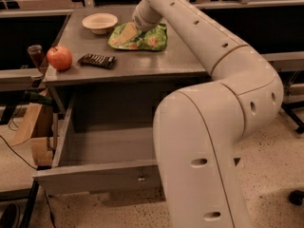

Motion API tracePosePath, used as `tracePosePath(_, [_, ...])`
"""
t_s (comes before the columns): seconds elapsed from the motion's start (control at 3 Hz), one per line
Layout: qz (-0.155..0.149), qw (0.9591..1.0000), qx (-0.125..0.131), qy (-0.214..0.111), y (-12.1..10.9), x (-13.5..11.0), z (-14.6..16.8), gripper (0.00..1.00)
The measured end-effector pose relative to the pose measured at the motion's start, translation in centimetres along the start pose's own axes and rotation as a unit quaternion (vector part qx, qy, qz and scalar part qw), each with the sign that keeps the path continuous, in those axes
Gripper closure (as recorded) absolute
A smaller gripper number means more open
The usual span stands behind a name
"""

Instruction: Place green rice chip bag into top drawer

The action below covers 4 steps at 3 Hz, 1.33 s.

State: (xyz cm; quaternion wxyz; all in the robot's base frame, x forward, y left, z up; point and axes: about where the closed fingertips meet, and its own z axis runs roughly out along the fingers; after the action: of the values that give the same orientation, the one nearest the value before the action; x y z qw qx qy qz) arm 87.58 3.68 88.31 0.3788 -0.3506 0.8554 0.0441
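Observation:
The green rice chip bag (147, 38) lies flat on the grey table (142, 63), at the back middle, right of the bowl. My gripper (128, 32) is open just above the bag's left part, at the end of the white arm that reaches in from the right. The top drawer (95, 177) stands pulled out under the table's front edge, its inside showing nothing in it. A small metal pull (141, 177) sits on its front panel. My arm's large lower link hides the drawer's right side.
A white bowl (99, 23) stands at the table's back left. A red apple (59, 57) and a dark striped snack bar (97, 60) lie near the front left. A small cup (35, 55) and wooden pieces (28, 122) are left of the table.

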Motion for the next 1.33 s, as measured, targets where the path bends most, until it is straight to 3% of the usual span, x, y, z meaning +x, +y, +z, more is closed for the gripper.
tracePosePath(0.67, [0.003, 0.9998, -0.013, 0.018, -0.3, 0.5, 2.2, 0.0])
tracePosePath(1.33, [0.013, 0.9979, -0.028, 0.056, -0.1, 2.3, 4.1, 0.0])
